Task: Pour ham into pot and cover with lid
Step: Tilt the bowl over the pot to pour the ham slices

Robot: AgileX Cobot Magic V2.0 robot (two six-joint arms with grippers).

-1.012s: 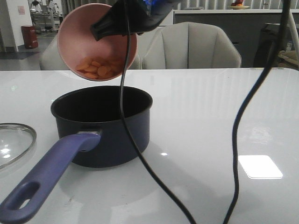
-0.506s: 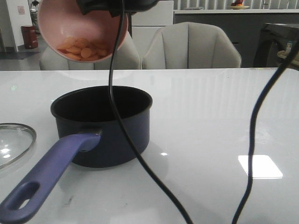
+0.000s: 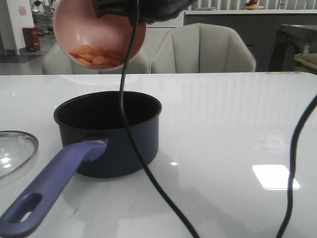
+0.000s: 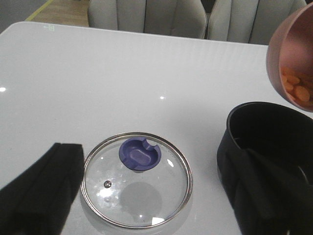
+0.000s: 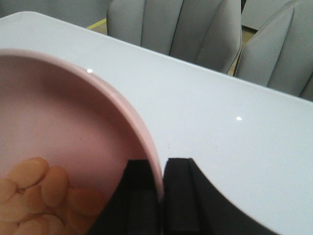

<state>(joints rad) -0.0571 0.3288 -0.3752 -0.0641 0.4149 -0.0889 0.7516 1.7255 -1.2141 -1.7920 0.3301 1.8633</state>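
Right fingers [image 5: 161, 196]: clamped together on the rim of the pink bowl [image 3: 99, 34], one inside the wall, one outside.
Bowl: held in the air above and slightly behind the pot [image 3: 114, 134], tipped so its opening faces toward the camera and downward.
Ham [image 3: 96, 55]: thin orange slices piled against the lower inside wall of the tilted bowl, all inside it; none seen in the pot.
Pot: upright on the white counter [image 3: 223, 124], black inside showing, mouth up.
Pot handle [image 3: 52, 186]: long axis runs from the pot's near wall toward the camera and to the robot's left, the end with the oval hole nearest the front edge of the view.
Left fingers [image 4: 36, 191]: wide apart, holding nothing, hovering over the lid [image 4: 137, 178]; one fingertip is over the counter beside the lid, the other over the pot's rim.
Lid: flat on the counter just left of the pot, apart from it, blue knob [image 4: 140, 153] up.
Cables [image 3: 136, 148]: two dark ones hang across the front view.
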